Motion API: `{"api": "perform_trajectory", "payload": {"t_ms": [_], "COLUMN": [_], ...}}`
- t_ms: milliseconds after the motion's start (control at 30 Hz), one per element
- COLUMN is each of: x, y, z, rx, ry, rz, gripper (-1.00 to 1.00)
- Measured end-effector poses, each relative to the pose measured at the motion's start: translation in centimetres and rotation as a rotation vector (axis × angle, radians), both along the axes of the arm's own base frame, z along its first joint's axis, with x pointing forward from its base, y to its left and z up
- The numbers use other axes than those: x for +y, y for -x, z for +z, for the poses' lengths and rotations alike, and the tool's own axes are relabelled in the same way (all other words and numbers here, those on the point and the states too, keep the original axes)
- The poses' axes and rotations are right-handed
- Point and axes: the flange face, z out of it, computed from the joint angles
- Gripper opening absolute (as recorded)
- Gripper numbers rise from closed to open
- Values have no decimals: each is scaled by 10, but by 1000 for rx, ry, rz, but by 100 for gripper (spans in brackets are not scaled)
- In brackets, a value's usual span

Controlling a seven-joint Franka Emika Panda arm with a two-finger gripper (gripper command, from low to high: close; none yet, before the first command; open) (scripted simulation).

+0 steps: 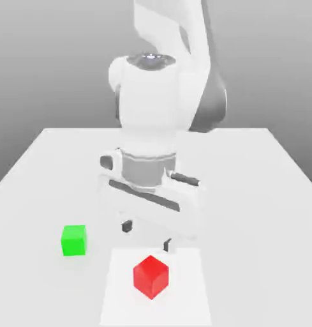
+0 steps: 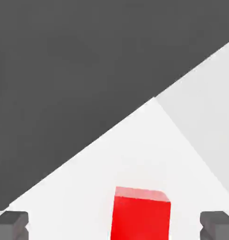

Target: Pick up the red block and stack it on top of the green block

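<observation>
Gripper (image 1: 147, 236) was wide open and empty, above the red block (image 1: 150, 276), which sat on the white patch (image 1: 113, 306). Green block (image 1: 74, 241) was seen toward ten o'clock of it in the exterior view. Risk: a finger could be landed on the cube's top if descent was off-centre. Red's near edge was pointed at six; no long axis, cube.

In the exterior view, the Franka Panda arm (image 1: 150, 96) reaches down from the top of the frame, its forearm right of center. The two-finger gripper (image 1: 146, 235) points downward just below center, the hand slanting lower toward the right, its fingers spread wide apart.
</observation>
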Motion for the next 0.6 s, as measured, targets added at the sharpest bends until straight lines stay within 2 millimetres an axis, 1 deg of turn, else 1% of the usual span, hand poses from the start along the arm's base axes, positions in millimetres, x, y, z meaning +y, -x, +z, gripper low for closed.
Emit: {"api": "perform_trajectory", "payload": {"t_ms": [167, 200, 367, 400, 433, 500, 600], "x": [1, 1, 1, 1, 1, 1, 1], "y": [4, 5, 5, 6, 5, 4, 5], "z": [-58, -68, -68, -73, -70, -54, -24], "rx": [20, 20, 18, 18, 19, 19, 19], "ry": [-6, -6, -6, -6, -6, -6, -5], "rz": [-19, -19, -19, -19, -19, -20, -20], "gripper": [0, -100, -100, -100, -100, -100, -100]}}
